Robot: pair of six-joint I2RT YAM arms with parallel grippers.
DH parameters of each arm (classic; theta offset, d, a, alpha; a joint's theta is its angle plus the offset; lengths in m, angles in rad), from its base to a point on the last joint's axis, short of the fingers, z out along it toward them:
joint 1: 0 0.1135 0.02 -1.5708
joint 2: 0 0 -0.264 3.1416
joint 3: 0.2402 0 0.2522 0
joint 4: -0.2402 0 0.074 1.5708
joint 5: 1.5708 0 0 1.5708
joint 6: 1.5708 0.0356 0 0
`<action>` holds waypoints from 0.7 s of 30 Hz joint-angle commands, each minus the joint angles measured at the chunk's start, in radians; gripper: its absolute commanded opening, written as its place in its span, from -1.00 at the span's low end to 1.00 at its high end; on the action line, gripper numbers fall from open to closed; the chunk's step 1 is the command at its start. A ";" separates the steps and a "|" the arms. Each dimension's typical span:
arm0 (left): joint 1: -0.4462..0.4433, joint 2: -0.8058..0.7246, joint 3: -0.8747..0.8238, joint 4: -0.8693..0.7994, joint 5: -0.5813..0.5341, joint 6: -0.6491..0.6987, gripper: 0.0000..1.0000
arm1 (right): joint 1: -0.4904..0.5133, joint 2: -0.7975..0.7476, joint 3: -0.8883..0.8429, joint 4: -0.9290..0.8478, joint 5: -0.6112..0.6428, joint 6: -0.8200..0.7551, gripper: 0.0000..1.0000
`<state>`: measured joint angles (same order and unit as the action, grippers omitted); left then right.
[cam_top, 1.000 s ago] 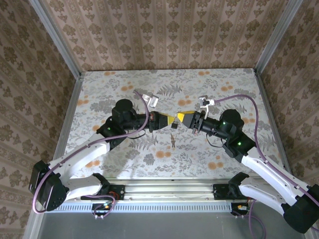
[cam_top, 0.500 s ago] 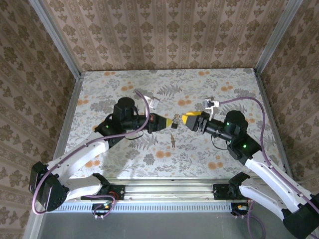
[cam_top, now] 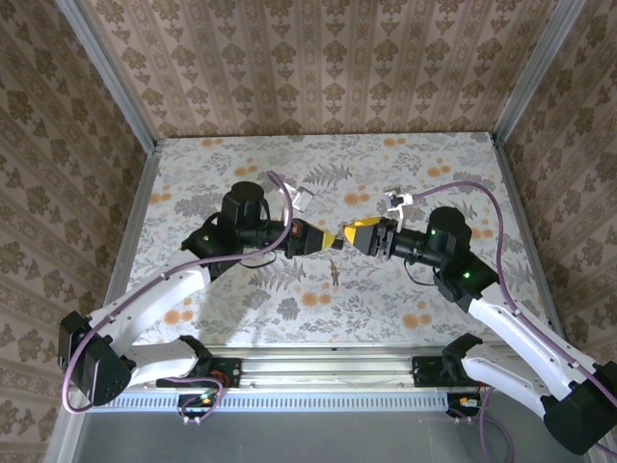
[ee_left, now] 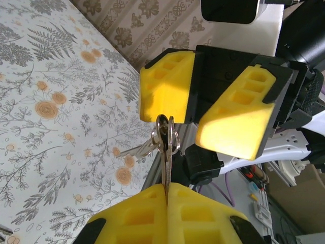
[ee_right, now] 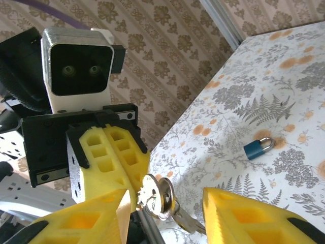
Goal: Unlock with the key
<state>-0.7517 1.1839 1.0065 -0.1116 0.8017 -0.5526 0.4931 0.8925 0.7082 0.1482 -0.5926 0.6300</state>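
Keys (ee_left: pixel 165 140) on a ring hang in mid-air over the table (cam_top: pixel 405 299), one blade clamped between the closed left gripper (ee_left: pixel 166 190) fingers. Right gripper (ee_right: pixel 165 202) faces it, fingers apart on either side of the ring, gripping nothing. Blue padlock (ee_right: pixel 258 147) lies on the table, well apart from the keys.

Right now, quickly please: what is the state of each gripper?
Left gripper: closed, holding the keys.
Right gripper: open.
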 commanded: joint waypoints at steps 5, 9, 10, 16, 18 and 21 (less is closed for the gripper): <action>-0.018 0.014 0.046 -0.049 0.039 0.050 -1.00 | -0.002 0.014 0.047 -0.020 -0.067 -0.026 -0.13; -0.018 0.021 0.066 -0.088 0.042 0.069 -1.00 | -0.002 0.013 0.063 -0.068 -0.086 -0.060 -0.25; -0.018 0.023 0.071 -0.098 0.041 0.074 -1.00 | -0.002 0.018 0.069 -0.077 -0.100 -0.065 -0.32; -0.017 0.031 0.093 -0.132 0.044 0.095 -1.00 | 0.001 0.043 0.099 -0.126 -0.152 -0.095 -0.65; -0.018 0.033 0.096 -0.133 0.045 0.098 -1.00 | 0.003 0.048 0.104 -0.132 -0.163 -0.099 -0.68; -0.015 0.037 0.100 -0.135 0.048 0.100 -1.00 | 0.007 0.063 0.120 -0.156 -0.175 -0.113 -0.66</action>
<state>-0.7650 1.2057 1.0695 -0.2535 0.8310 -0.4835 0.4889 0.9390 0.7906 0.0391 -0.7002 0.5472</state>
